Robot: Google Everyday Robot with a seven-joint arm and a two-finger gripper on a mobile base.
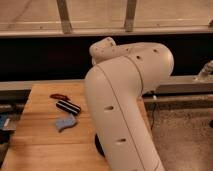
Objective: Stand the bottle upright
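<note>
Arm [125,95]: white, fills the centre and hides the wooden table's [35,145] right side.
Gripper: out of sight beyond the arm, fingers pressed together.
Bottle: hidden, position cannot be told.
Table's left: striped black bar [68,107], blue piece [65,123].

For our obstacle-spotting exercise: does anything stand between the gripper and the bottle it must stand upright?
Cannot tell. The gripper is out of view and no bottle shows; the robot's white arm hides the right of the wooden table. Visible at left: a black striped bar, a blue piece, a reddish object.
</note>
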